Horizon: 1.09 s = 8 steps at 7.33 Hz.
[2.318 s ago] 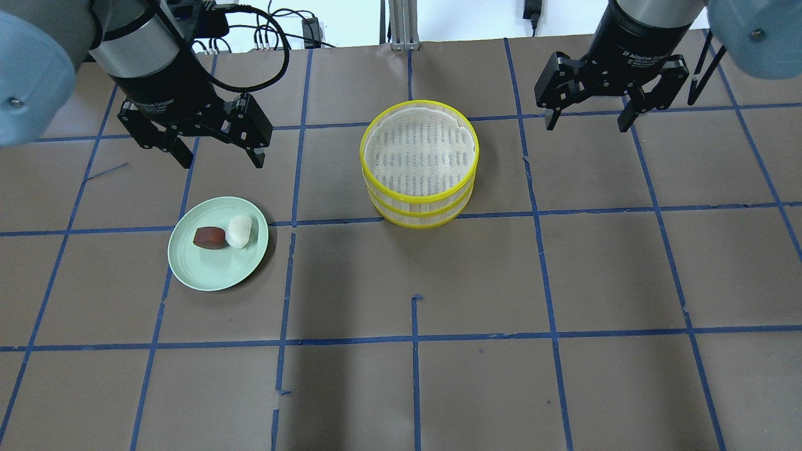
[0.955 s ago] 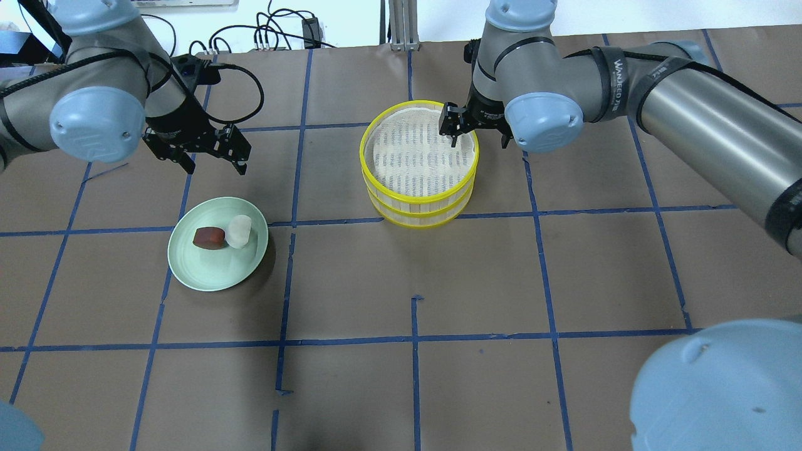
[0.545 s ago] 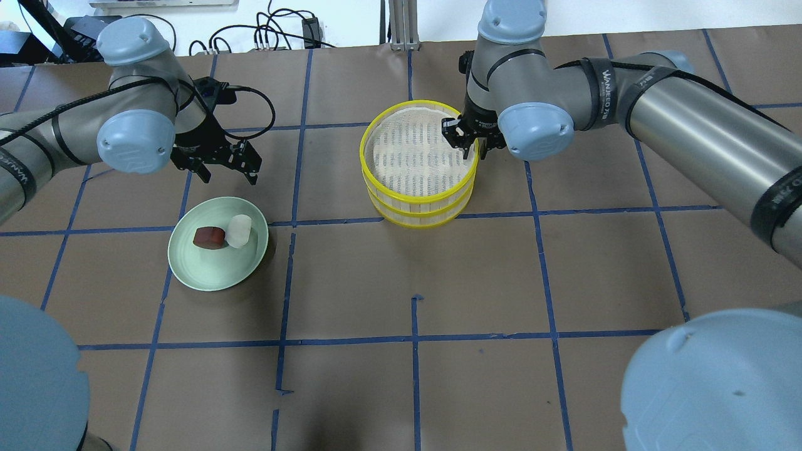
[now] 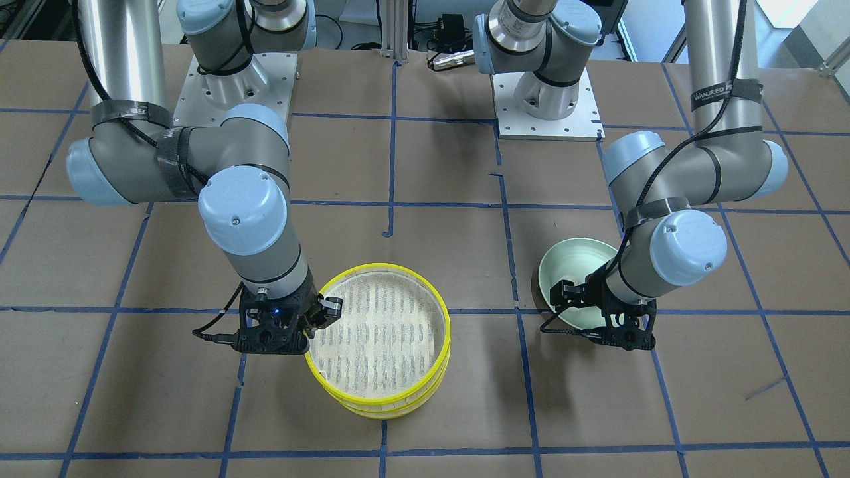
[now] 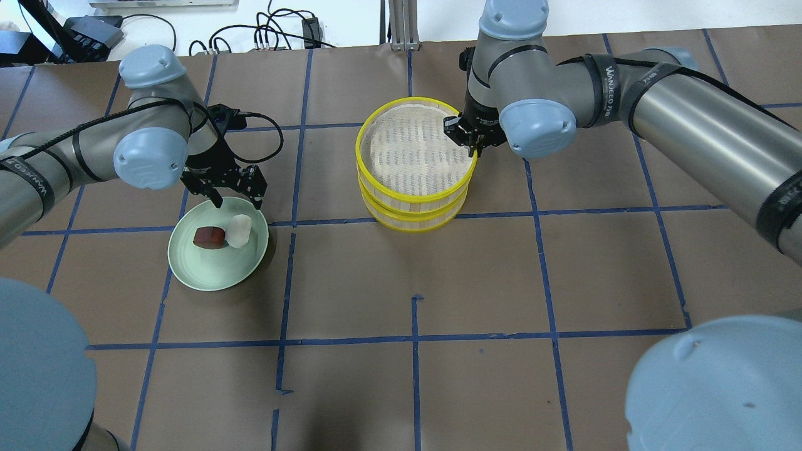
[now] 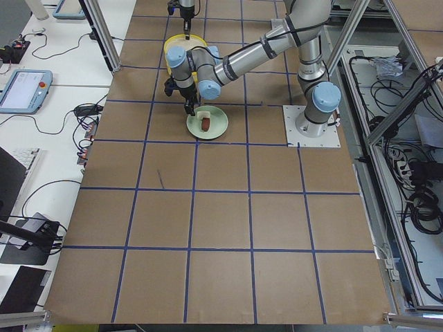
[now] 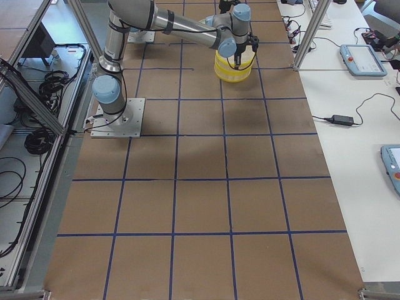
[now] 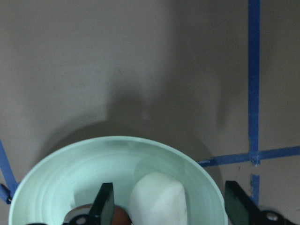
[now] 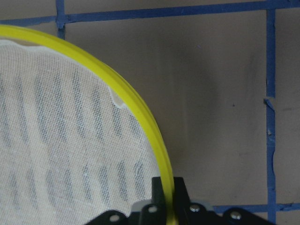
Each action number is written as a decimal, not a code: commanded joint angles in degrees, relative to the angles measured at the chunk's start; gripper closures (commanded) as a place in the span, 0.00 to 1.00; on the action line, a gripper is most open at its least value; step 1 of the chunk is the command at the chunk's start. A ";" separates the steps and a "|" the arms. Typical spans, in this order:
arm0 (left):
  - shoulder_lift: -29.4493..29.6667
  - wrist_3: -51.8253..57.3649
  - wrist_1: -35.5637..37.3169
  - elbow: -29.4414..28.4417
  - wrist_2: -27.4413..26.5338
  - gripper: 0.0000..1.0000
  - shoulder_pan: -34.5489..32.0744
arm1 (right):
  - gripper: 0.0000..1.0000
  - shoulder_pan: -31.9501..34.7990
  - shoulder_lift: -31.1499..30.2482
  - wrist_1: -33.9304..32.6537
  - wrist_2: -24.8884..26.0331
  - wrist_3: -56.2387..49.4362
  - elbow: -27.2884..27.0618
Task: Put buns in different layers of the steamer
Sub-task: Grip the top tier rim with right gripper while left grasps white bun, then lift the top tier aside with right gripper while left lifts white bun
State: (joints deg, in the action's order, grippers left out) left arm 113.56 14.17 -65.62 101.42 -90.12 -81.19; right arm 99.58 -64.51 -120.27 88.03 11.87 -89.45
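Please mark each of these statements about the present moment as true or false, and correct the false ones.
1. The white bun and the brown bun both lie on the green plate. True.
2. The right gripper is shut on the rim of the top layer of the steamer. True.
3. A bun already lies in the top layer. False: its mesh is bare, and both buns are on the plate.
4. The left gripper is shut on the brown bun. False: it is open above the plate, with the white bun still below its fingers and not yet gripped.
5. The steamer's two layers stand side by side. False: they are stacked one on the other.
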 commanded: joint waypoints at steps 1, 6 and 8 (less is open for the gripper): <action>-0.09 -0.37 -0.04 2.72 -0.14 0.23 -0.03 | 0.93 -0.18 -1.57 2.04 1.78 -0.35 0.50; -2.36 -0.81 -1.43 1.07 -3.13 0.95 -0.81 | 0.93 -4.64 -6.40 12.41 4.95 -7.27 2.88; -4.65 -7.36 -5.82 -4.88 2.98 0.98 -1.95 | 0.92 -10.78 -9.13 14.97 4.95 -12.20 2.70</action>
State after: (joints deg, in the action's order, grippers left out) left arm 110.17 10.96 -69.06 100.33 -90.86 -82.19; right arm 92.44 -72.04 -107.01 92.85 2.50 -86.62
